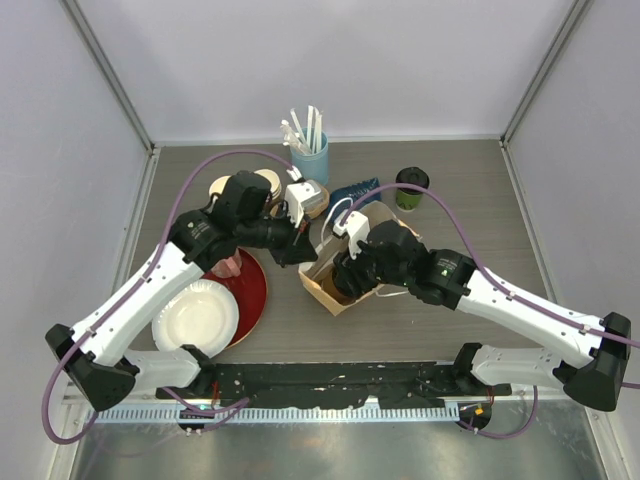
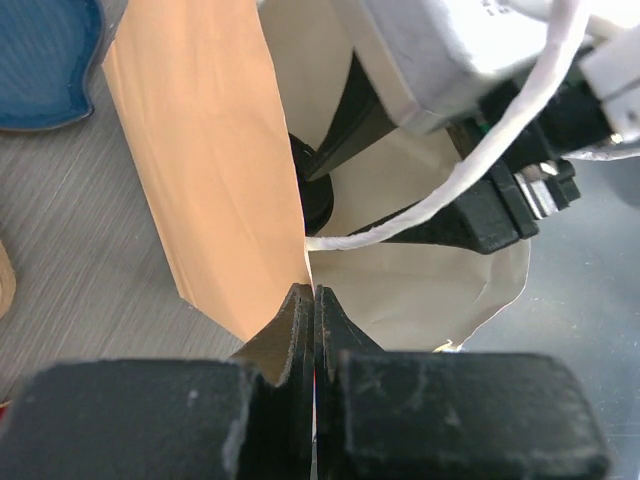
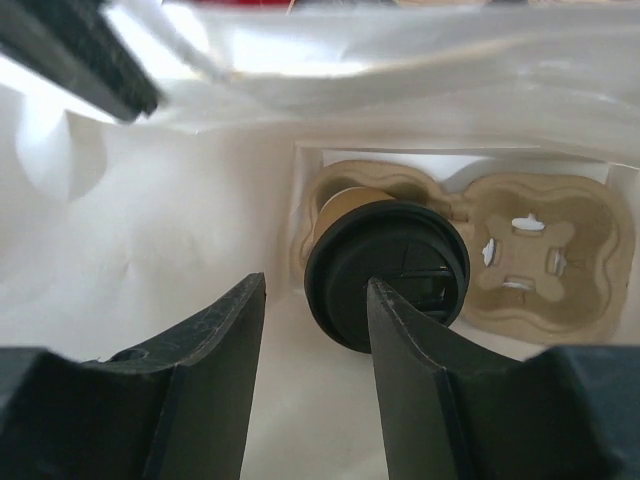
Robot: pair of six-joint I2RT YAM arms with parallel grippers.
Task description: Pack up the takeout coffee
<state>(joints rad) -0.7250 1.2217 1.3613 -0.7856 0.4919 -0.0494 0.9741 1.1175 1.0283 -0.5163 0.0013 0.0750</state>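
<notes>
The kraft-brown cup with a black lid (image 3: pixel 388 272) stands in the left slot of a pulp carrier (image 3: pixel 545 255) at the bottom of the brown paper bag (image 1: pixel 325 285). My right gripper (image 3: pixel 315 300) is open inside the bag, just above the cup; its right finger overlaps the lid and nothing is between the jaws. My left gripper (image 2: pixel 313 292) is shut on the bag's rim (image 2: pixel 200 150) and holds it open; it shows in the top view (image 1: pixel 298 254). The green cup with a black lid (image 1: pixel 411 188) stands on the table at the back right.
A blue holder with straws (image 1: pixel 310 155) stands at the back. Lidless stacked cups (image 1: pixel 268 183) and a blue dish (image 1: pixel 355 190) lie near it. A red plate (image 1: pixel 248 290) and a white paper plate (image 1: pixel 195 318) sit at the left.
</notes>
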